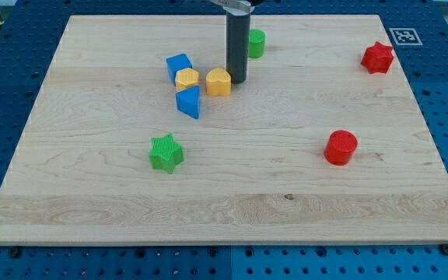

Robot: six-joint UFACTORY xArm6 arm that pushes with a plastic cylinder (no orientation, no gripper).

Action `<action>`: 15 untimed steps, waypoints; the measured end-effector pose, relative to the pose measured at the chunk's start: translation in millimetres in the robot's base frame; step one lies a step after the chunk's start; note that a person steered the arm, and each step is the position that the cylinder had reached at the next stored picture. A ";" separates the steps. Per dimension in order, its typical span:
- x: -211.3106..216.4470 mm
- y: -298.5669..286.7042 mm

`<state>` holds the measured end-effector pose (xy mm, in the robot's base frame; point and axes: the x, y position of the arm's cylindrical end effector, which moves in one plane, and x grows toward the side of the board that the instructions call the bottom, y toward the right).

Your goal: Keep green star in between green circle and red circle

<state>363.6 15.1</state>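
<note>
The green star (166, 152) lies at the lower left of the wooden board (232, 210). The green circle (256, 43) stands near the view's top, partly hidden behind my rod. The red circle (340, 147) sits at the right, level with the green star. My tip (236, 80) rests on the board just right of a yellow heart-shaped block (218, 82), below and left of the green circle, far from the green star.
A blue cube (179, 66), a yellow hexagon (187, 78) and a blue triangular block (188, 102) cluster left of the yellow heart. A red star (377, 57) lies at the upper right. A blue pegboard (6, 93) surrounds the board.
</note>
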 end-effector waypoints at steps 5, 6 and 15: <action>36.5 9.9; 88.1 57.5; 211.2 -20.8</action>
<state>574.8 -5.8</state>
